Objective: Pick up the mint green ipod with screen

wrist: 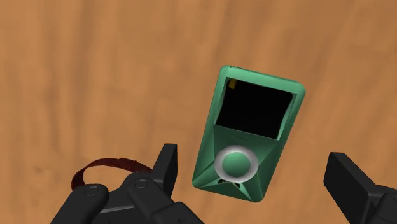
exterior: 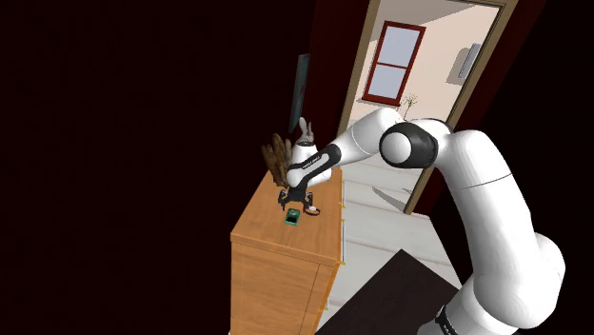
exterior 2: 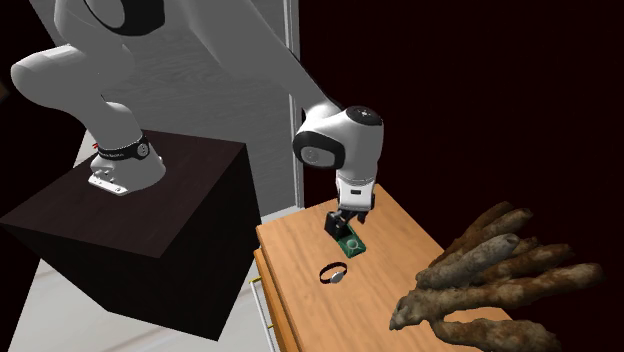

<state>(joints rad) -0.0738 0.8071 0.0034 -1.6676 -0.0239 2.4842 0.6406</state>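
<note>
A mint green ipod (wrist: 249, 133) with a black screen and a grey click wheel lies flat on the wooden cabinet top (wrist: 95, 70). My black gripper (wrist: 251, 184) hangs just above it, open, its fingers standing apart on either side of the ipod's wheel end without touching it. From the shoulder view the ipod (exterior: 292, 217) lies right under the gripper (exterior: 296, 201) near the middle of the cabinet top. The second exterior view has the gripper (exterior 2: 343, 228) just over the ipod (exterior 2: 352, 245).
A dark wristwatch (exterior 2: 333, 273) lies on the top close to the ipod. A brown hand-shaped figure (exterior 2: 490, 275) stands at one end of the cabinet (exterior: 276, 249). A white rabbit figure (exterior: 304, 130) stands behind the arm. Black areas surround the cabinet; a doorway (exterior: 419, 86) opens behind.
</note>
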